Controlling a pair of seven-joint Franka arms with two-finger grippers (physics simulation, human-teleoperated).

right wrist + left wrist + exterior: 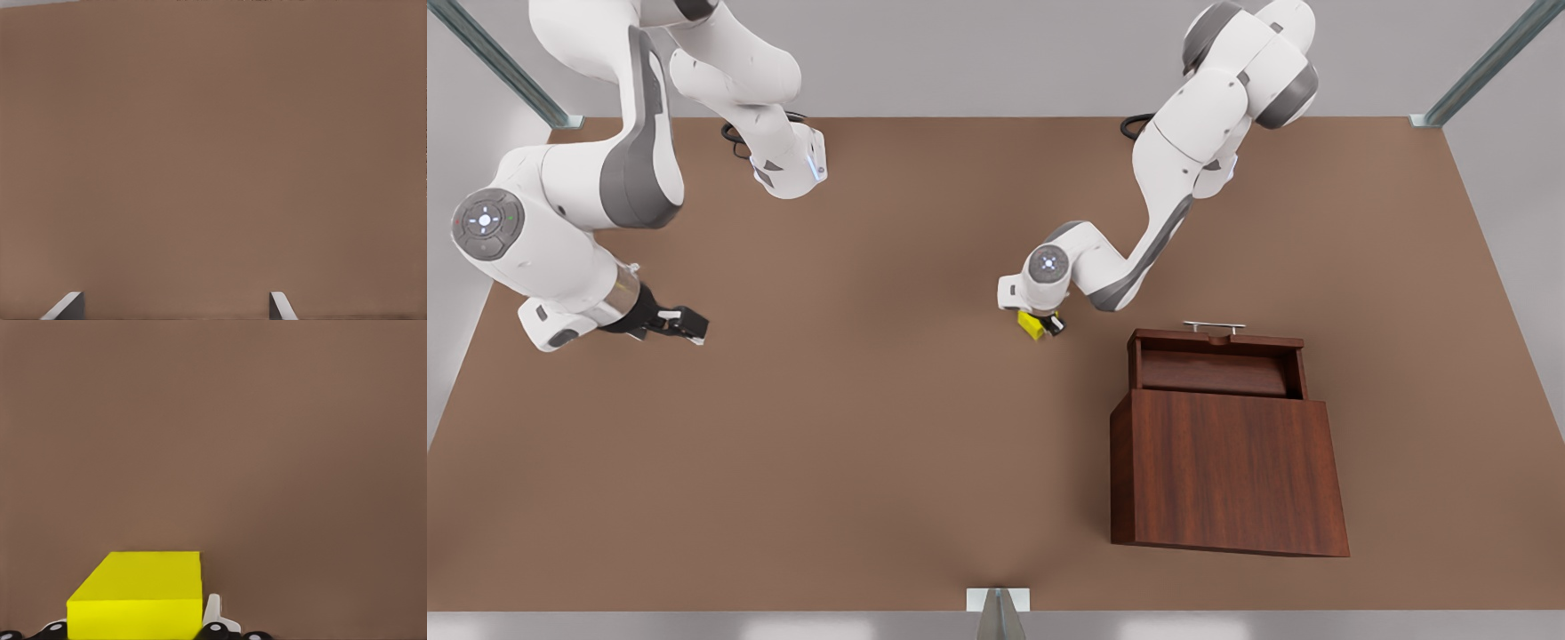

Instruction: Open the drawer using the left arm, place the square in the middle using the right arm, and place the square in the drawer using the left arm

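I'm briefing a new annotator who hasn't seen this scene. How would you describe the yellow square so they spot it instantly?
Start at the dark wooden cabinet with its open drawer. Look toward the front view's left, to mid-table, where the left claw reaches down. The square sits at that claw, the only bright yellow thing there.

Matte tabletop (871, 444), wood-grain drawer (1214, 372), smooth yellow square (137, 597).
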